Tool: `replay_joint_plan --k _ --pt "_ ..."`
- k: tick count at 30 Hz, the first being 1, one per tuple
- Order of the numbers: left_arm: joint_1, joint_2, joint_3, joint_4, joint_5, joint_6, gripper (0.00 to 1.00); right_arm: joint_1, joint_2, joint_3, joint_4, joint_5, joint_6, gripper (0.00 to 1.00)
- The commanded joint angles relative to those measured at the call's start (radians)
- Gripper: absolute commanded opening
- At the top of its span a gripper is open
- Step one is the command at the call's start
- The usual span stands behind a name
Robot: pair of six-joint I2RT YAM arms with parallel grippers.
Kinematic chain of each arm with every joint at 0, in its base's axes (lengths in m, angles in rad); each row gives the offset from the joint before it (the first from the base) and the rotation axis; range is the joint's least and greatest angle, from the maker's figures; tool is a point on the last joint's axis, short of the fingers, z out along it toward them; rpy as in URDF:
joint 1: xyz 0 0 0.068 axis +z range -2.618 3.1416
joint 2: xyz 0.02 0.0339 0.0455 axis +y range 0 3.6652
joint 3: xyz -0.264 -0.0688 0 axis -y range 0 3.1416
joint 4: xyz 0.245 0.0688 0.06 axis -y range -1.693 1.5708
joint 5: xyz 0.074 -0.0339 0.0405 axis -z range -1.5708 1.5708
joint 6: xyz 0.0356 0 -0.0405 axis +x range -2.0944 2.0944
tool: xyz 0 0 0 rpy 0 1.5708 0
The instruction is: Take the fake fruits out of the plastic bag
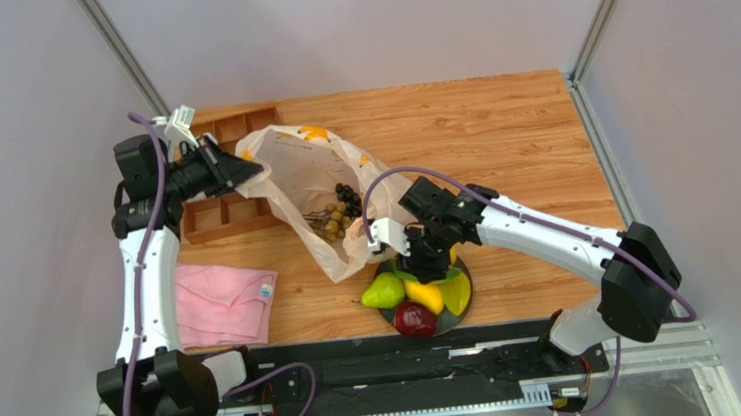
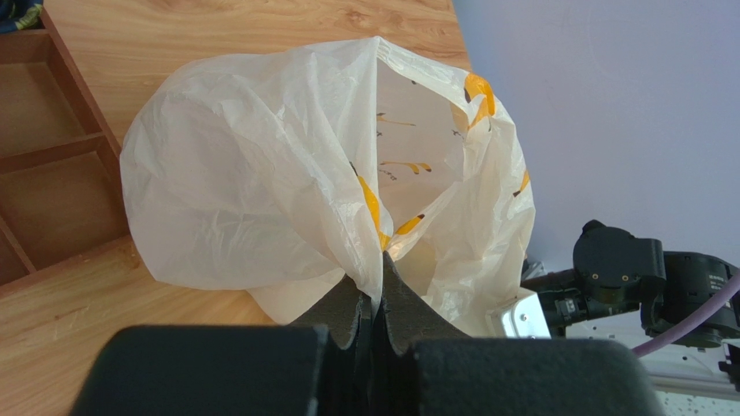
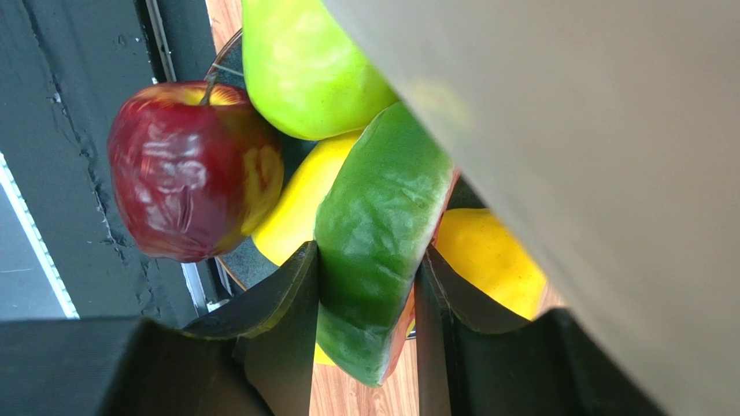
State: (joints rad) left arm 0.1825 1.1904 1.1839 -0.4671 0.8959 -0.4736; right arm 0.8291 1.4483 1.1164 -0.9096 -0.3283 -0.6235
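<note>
The plastic bag (image 1: 303, 179) lies open on the wooden table, with dark and pale grape bunches (image 1: 338, 213) inside it. My left gripper (image 1: 237, 171) is shut on the bag's rim and holds it up; in the left wrist view the gripper (image 2: 379, 276) pinches the film of the bag (image 2: 260, 173). My right gripper (image 1: 423, 263) is over a dark plate (image 1: 460, 316), shut on the watermelon slice (image 3: 373, 234). On the plate lie a green pear (image 1: 382, 291), a dark red apple (image 1: 415, 319) and three yellow fruits (image 1: 425, 295).
A wooden compartment tray (image 1: 228, 208) stands behind the bag at the left. A folded pink cloth (image 1: 220, 304) lies front left. A black rail (image 1: 402, 356) runs along the near edge. The right wrist view shows the apple (image 3: 187, 169) and pear (image 3: 304, 69) close to the gripper (image 3: 367, 258).
</note>
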Motion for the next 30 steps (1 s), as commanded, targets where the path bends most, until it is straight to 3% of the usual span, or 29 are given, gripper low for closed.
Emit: replay_joint_plan --k 1,2,3,13,17,20,24,28,30 --pt "-0.005 -0.038 -0.009 0.045 0.017 -0.005 0.0 -0.001 -0.012 0.04 0.023 0.037 0.057 0.5" --pt "-0.003 -0.038 -0.012 0.047 0.017 -0.005 0.0 -0.001 -0.016 0.049 0.023 0.046 0.071 0.68" --pt "-0.005 -0.04 -0.012 0.045 0.017 -0.003 0.0 -0.002 -0.025 0.057 0.023 0.043 0.102 1.0" --pt "-0.005 -0.034 -0.018 0.051 0.02 -0.003 0.0 -0.002 -0.1 0.186 -0.014 0.063 0.107 1.0" --pt "-0.005 -0.043 -0.043 0.062 0.041 -0.01 0.0 -0.004 -0.108 0.279 -0.011 -0.032 0.136 1.0" --pt "-0.005 -0.071 -0.082 0.065 0.051 -0.017 0.0 -0.002 -0.091 0.361 0.035 -0.095 0.22 1.0" --pt "-0.003 -0.156 -0.15 0.021 0.07 -0.01 0.0 0.004 -0.026 0.408 0.219 -0.138 0.333 0.99" --pt "-0.005 -0.268 -0.262 -0.011 0.066 -0.005 0.0 0.025 0.134 0.495 0.34 -0.124 0.436 0.84" --pt "-0.002 -0.319 -0.285 -0.025 0.061 -0.007 0.0 0.041 0.243 0.552 0.344 -0.118 0.473 0.72"
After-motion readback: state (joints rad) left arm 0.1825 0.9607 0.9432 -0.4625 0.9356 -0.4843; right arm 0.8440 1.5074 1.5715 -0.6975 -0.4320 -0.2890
